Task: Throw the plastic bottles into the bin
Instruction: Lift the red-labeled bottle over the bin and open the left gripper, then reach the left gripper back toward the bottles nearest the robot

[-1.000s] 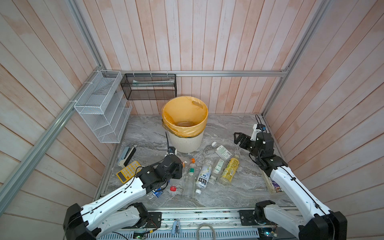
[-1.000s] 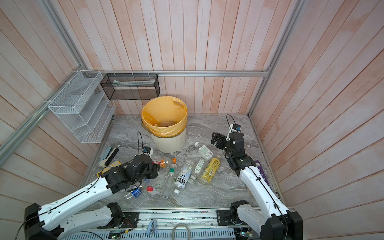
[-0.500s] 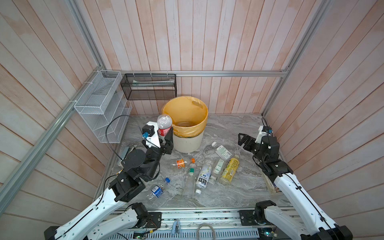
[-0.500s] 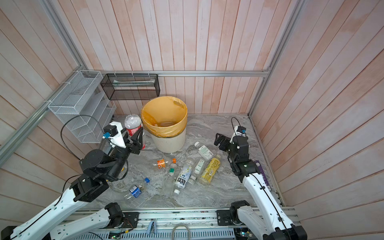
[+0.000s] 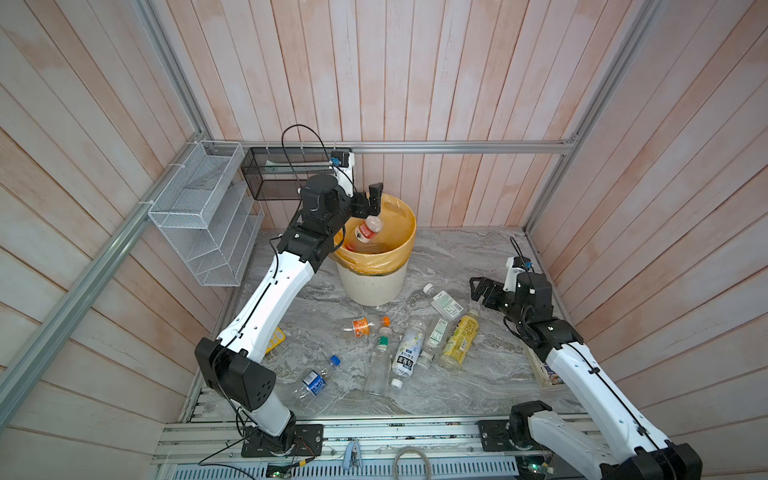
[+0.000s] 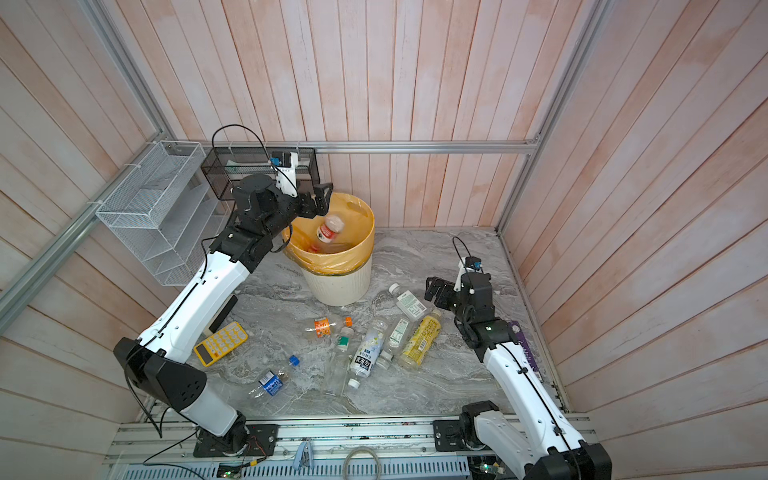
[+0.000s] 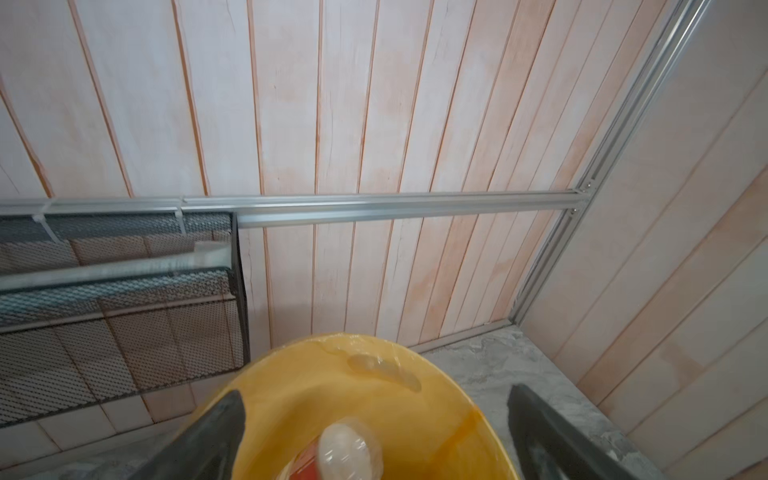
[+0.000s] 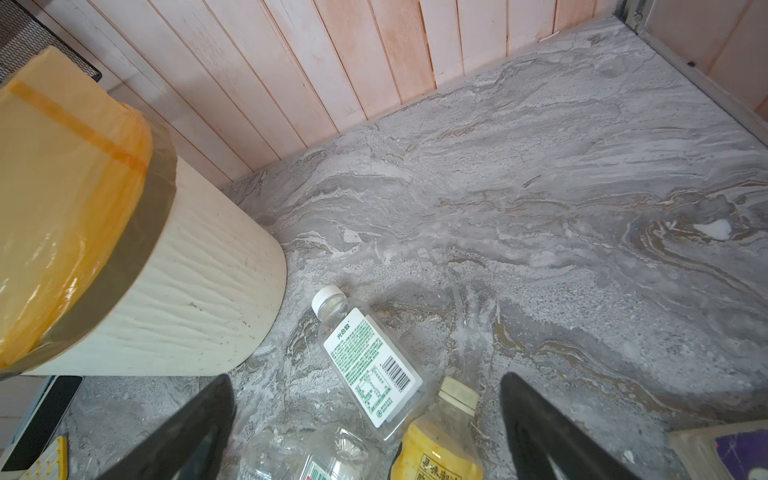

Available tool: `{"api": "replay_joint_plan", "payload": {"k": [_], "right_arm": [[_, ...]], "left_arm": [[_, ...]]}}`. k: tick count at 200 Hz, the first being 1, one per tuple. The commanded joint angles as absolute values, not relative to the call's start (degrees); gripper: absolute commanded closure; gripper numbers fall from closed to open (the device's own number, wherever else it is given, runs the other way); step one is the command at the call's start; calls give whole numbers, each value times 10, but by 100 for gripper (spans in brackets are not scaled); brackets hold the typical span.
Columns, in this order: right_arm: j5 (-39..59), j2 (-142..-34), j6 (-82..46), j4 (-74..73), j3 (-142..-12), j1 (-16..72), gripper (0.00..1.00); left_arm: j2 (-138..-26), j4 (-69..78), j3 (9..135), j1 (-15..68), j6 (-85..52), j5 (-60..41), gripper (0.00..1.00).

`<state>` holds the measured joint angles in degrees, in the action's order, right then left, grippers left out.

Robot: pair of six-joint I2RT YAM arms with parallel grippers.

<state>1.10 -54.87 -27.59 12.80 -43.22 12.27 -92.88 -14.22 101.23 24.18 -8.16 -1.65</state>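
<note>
The red-labelled bottle (image 5: pixel 368 231) (image 6: pixel 330 228) is tilted inside the mouth of the bin (image 5: pixel 374 286) (image 6: pixel 343 289), against the yellow liner and clear of any grip; the left wrist view shows its clear base (image 7: pixel 349 453), blurred, inside the bin. Half a second ago this bottle was clamped upright just beside the bin's left side, and a second ago the left arm was low among the bottles in front of the bin. Now the left fingers (image 5: pixel 376 192) (image 6: pixel 322 192) (image 7: pixel 216 432) stand wide apart above the bin, with nothing between them. In front of the bin the other plastic bottles lie on the counter (image 5: pixel 457 257) as before: an orange-labelled bottle (image 5: pixel 361 326) (image 6: pixel 322 326), a green-printed bottle (image 5: pixel 445 302) (image 6: pixel 410 304) (image 8: pixel 370 365) nearest the bin's right side, a yellow bottle (image 5: pixel 459 341) (image 6: pixel 419 341) (image 8: pixel 440 451) beyond it, and a blue-capped bottle (image 5: pixel 316 380) (image 6: pixel 272 380) farthest out. The right fingers (image 5: pixel 478 285) (image 6: pixel 434 286) (image 8: pixel 540 424) hang to the right of the bin over the green-printed bottle, spread apart and empty, much as they were. A yellow calculator (image 6: pixel 220 343) lies front-left of the bin.
</note>
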Motion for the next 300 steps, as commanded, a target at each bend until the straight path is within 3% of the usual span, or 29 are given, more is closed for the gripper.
{"api": "replay_joint_plan", "payload": {"k": [1,80,128,209,300], "right_arm": [[-8,-540,-260,149,-439,120,0],[-42,-605,-189,120,-432,120,0],[19,-648,-180,92,-435,123,2],[-46,-639,-254,83,-393,123,1],[-46,-629,-262,85,-379,123,1]], "left_arm": [[-856,-105,957,244,-97,-34,0],[-704,-40,757,314,-47,40,0],[-661,-57,641,363,-67,84,0],[-757,-192,611,506,-127,135,0],[-759,-328,500,542,-301,107,4]]}}
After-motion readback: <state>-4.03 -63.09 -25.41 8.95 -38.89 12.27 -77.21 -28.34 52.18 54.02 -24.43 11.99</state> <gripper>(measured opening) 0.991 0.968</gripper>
